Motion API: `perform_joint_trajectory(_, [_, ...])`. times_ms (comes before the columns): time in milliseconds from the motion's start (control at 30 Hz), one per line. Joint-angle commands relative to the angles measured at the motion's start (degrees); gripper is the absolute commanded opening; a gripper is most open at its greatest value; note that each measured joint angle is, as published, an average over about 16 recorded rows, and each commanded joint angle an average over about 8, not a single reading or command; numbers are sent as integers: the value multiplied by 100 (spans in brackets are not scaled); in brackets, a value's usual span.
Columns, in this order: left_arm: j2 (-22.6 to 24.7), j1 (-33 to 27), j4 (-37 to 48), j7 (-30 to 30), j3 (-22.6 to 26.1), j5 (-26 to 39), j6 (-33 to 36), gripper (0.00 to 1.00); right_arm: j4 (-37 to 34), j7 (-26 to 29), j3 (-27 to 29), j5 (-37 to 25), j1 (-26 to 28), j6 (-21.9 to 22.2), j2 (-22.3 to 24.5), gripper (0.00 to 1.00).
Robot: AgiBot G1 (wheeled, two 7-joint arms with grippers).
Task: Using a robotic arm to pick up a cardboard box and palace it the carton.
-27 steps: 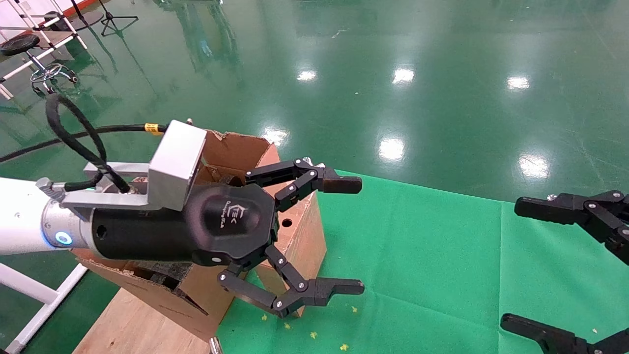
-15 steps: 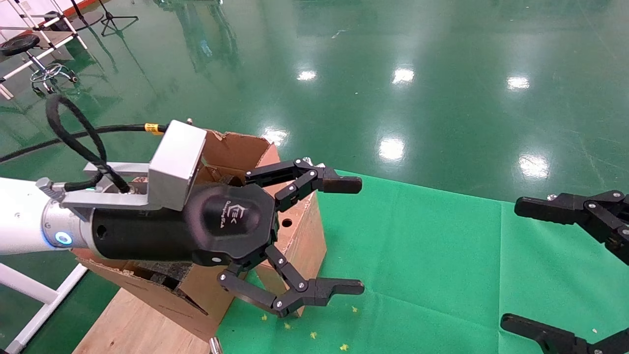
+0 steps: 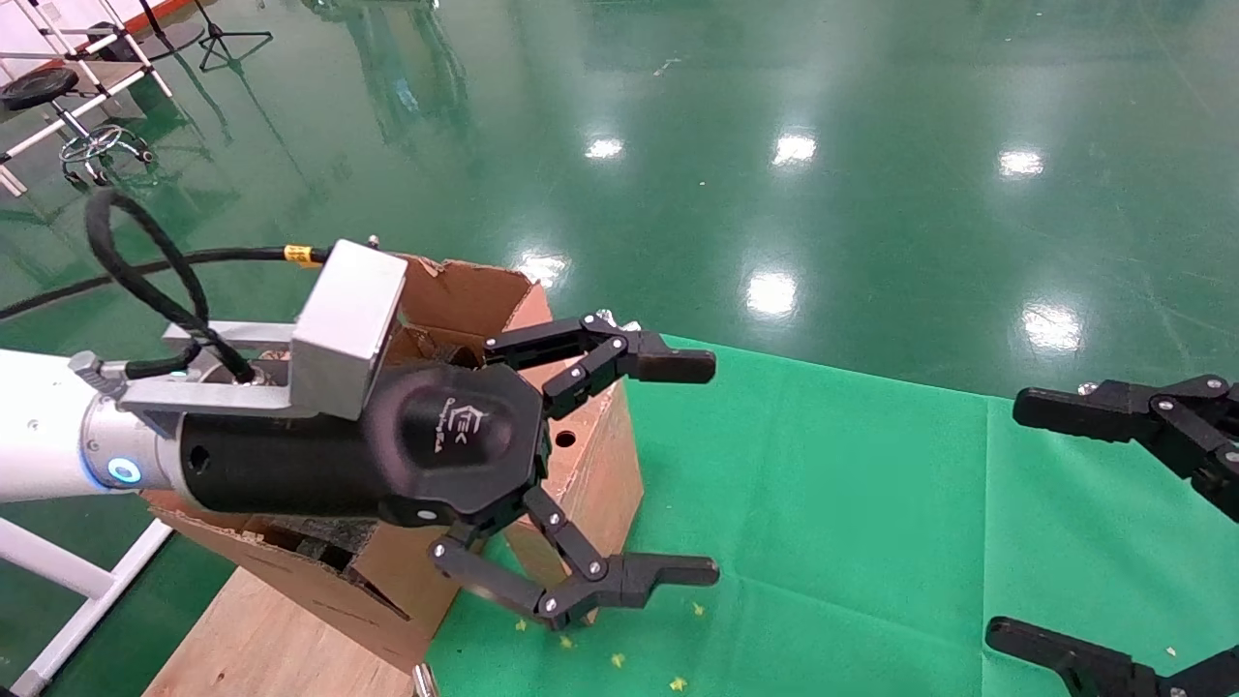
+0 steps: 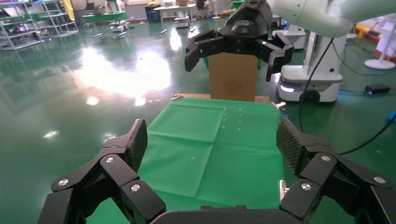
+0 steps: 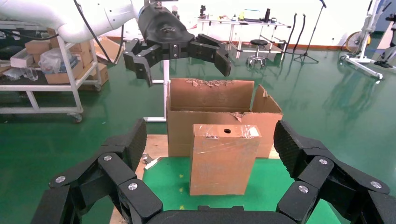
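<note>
The cardboard box (image 5: 225,158) stands on the green cloth (image 3: 852,503) against the carton (image 5: 219,105), not yet picked. The left gripper (image 3: 619,474) (fingers spread, empty) probably hovers above it; the right gripper (image 3: 1113,523) waits, also spread.

Green cloth (image 3: 832,503) — taped cardboard box (image 5: 224,157) upright on it, yellow specks.

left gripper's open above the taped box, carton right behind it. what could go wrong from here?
1. The cardboard box stands on end against the carton; a descending left gripper may tip it before the fingers close.
2. Glossy tape may let it slip.
3. The carton's ragged flaps could snag the box on transfer.
The right gripper hangs open, clear.
</note>
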Motion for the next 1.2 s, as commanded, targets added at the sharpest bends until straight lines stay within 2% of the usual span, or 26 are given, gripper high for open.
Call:
perform_joint_trajectory(33, [-19, -13, -3, 15, 22, 104, -43, 100, -1, 0, 0, 0, 0, 0, 0, 0])
perform_joint_trajectory(233, [53, -332, 57, -163, 248, 715, -286, 100, -2, -1, -1, 1, 1, 0, 0, 0])
perform_joint_trajectory(500, [67, -506, 47, -256, 360, 1024, -408, 100, -4, -2, 0, 0, 0, 0, 0, 0])
perform_joint_trajectory(633, [11, -687, -140, -618, 498, 1580, -753, 100, -5, -3, 0, 0, 1, 0, 0, 0])
perform_joint_trajectory(800, [26, -1206, -368, -1627, 836, 2722, -1268, 100, -6, -4, -2, 1, 2, 0, 1, 0])
perform_joint_trajectory(900, [80, -1602, -389, -2314, 1061, 3388, -1340, 100, -6, -4, -3, 2, 2, 0, 1, 0])
perform_joint_trajectory(1033, [193, -2114, -363, -3449, 1398, 4257, -1166, 100, -7, -5, -4, 3, 2, 0, 1, 0])
perform_joint_trajectory(1200, [464, -2715, -343, -5002, 1828, 5206, -628, 100, -7, -6, -5, 3, 3, 1, 2, 0])
